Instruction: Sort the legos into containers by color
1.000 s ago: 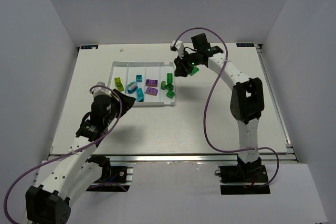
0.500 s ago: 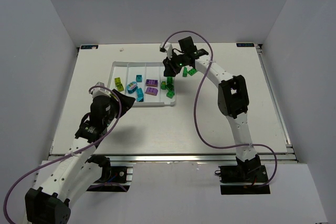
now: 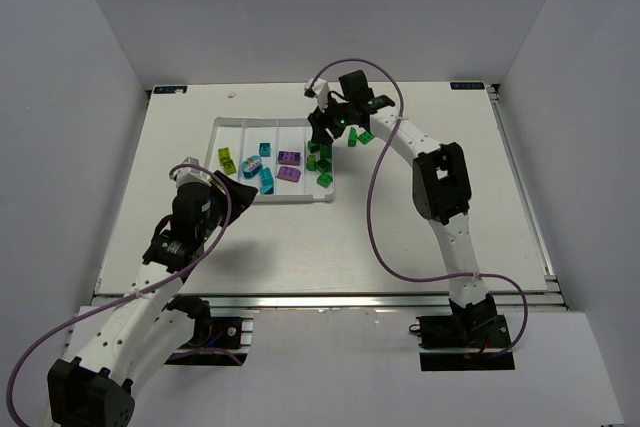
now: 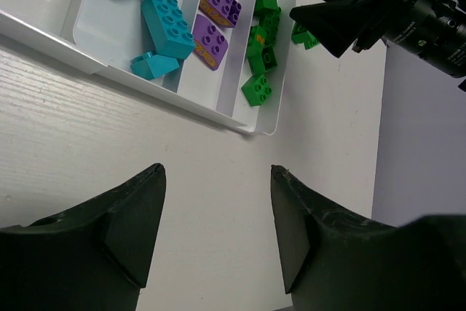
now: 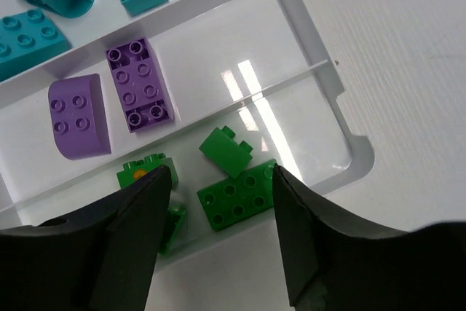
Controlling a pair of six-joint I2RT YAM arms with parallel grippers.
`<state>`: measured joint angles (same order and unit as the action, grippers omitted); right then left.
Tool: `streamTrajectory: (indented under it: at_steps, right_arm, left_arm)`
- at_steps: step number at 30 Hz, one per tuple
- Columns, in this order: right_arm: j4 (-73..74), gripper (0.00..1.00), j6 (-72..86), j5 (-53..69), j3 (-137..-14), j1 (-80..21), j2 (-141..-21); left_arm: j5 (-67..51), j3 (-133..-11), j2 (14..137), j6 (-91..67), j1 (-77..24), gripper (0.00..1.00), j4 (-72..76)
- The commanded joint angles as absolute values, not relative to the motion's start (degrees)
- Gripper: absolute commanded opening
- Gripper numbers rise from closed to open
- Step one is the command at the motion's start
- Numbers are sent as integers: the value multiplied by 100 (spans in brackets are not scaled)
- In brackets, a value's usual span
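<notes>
Right end effector (image 5: pixel 218 170) hangs spread and empty over the far end of the rightmost compartment (image 5: pixel 306 129) of the shallow white plastic tray (image 3: pixel 270 120), green studded bricks (image 5: pixel 237 200) lying below! Two small green plastic bricks sit loose on the worktop (image 3: pixel 300 257) just outside the tray's right wall, just right of that end effector, while the left end effector (image 4: pixel 217 172), spread and empty, hovers well apart at the tray's near left corner. Those strays are tiny overhead and half hidden from the left wrist, so their long axes are anyone's guess.
</notes>
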<state>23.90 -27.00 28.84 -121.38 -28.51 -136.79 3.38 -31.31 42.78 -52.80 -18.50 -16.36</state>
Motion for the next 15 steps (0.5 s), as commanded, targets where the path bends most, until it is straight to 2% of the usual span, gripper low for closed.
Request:
streamTrajectory:
  at_steps: [1, 2, 3, 5, 6, 8, 9, 15]
  right_arm:
    - [1987, 62, -2304, 2506, -12042, -2734, -13062]
    - [1952, 54, -2181, 2409, -11971, -2638, -13000]
    - [1934, 40, -2075, 2199, -11884, -2593, -12947]
    - [1934, 32, -1811, 1970, -11638, -2436, -12806]
    - [1934, 31, -1724, 1743, -11558, -2400, -12780]
    - [2091, 33, -1504, 1391, -11444, -2286, -12762]
    - [2135, 40, -1407, 1215, -11435, -2259, -12770]
    - [2338, 54, -406, 405, -11400, -2180, -12885]
  left_arm:
    - [343, -3111, 4192, -5256, -1863, 69, -1600]
    - [343, -3103, 4201, -5256, -1863, 69, -1582]
    - [334, -3094, 4201, -5256, -1855, 69, -1556]
    - [308, -3076, 4201, -5265, -1863, 69, -1529]
    - [308, -3059, 4210, -5265, -1863, 69, -1503]
    - [290, -3041, 4219, -5265, -1863, 69, -1477]
    - [281, -3032, 4219, -5265, -1863, 69, -1468]
    - [255, -3015, 4210, -5300, -1863, 69, -1433]
